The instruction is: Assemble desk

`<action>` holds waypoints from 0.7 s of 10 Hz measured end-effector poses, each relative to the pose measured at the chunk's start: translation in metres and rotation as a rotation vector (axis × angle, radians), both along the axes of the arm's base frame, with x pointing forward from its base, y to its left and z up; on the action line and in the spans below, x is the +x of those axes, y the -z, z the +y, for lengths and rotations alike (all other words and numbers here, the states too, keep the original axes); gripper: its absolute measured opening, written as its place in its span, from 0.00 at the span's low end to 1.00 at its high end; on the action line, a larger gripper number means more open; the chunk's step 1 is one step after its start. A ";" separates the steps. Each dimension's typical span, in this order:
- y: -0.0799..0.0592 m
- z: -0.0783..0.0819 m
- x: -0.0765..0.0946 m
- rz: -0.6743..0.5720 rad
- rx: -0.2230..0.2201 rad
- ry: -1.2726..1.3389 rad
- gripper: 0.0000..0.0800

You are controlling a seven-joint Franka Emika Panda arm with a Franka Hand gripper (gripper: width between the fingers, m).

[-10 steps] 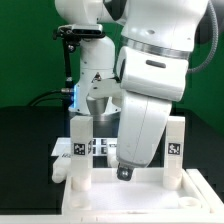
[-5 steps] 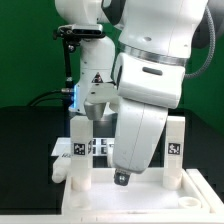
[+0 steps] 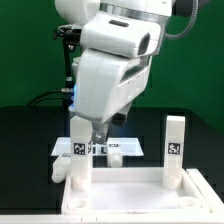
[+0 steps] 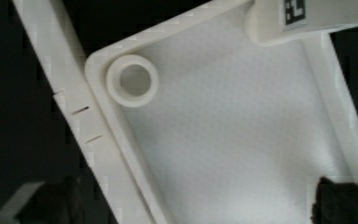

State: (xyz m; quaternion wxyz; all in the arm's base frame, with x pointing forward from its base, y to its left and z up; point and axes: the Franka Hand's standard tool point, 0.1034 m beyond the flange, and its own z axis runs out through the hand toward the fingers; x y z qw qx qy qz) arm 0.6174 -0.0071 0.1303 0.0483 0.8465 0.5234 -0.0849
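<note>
On the exterior view's left, 1 leg (image 3: pixel 80 150) is seen standing upright on the desk tabletop (image 3: pixel 130 195), which is laid rim-up, presumably so its sockets can be reached. An empty corner socket (image 4: pixel 133 78) is framed just ahead of the fingers (image 4: pixel 345 195). The gripper (image 4: pixel 194 200) is held spread above the tabletop, with nothing clasped. A 2nd leg (image 3: pixel 175 148) stands farther right.

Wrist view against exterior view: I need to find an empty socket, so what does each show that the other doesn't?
Both views show an empty round socket in a corner of the tabletop. Only the exterior view shows the arm, the marker board and two upright legs. Both show the rimmed tabletop and a tagged leg.
</note>
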 end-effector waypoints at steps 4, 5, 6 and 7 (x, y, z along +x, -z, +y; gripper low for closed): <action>-0.029 -0.011 -0.021 -0.066 -0.011 0.410 0.81; -0.039 -0.014 -0.042 -0.077 -0.009 0.558 0.81; -0.049 -0.021 -0.062 -0.090 -0.009 0.713 0.81; -0.050 -0.021 -0.061 -0.113 -0.008 0.769 0.81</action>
